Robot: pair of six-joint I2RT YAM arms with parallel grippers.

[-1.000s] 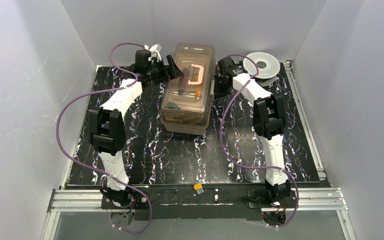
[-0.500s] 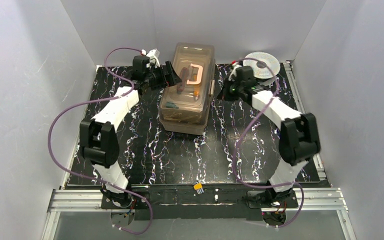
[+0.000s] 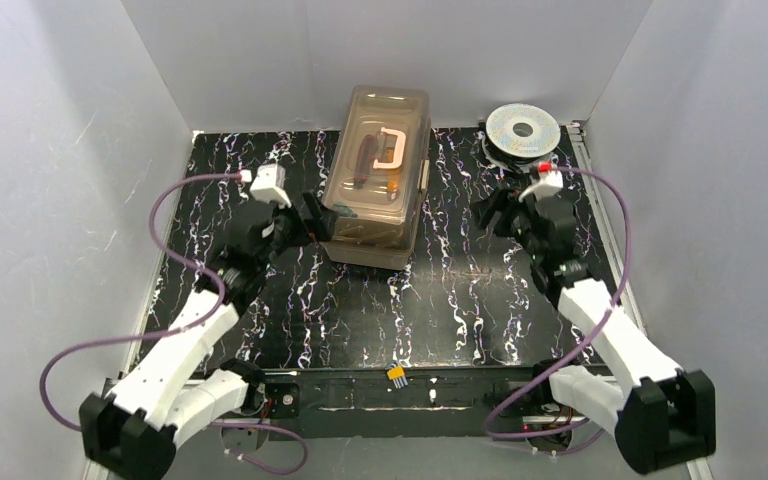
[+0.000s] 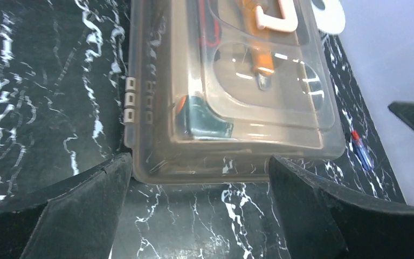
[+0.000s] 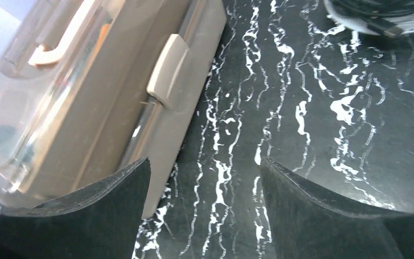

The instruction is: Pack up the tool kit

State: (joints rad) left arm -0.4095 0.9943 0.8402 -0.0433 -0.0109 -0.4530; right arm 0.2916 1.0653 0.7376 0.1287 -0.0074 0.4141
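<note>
Both arms are pulling back from the big tan plastic toolbox with the smoky see-through lid (image 3: 378, 180); a moment ago they were up at its far end. The lid is lying shut with tools showing inside, so the packing is looking about done. The left gripper (image 3: 305, 222) is hanging just beside the toolbox's near left corner, with its jaws spread wide and nothing in them. From its own camera, the box's near end is sitting just ahead of them. The right gripper (image 3: 490, 208) is hanging off the toolbox's right side, also spread and empty.

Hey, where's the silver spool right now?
In the top view the silver spool sits at the far right corner of the table, right of the toolbox and just beyond the right gripper.
</note>
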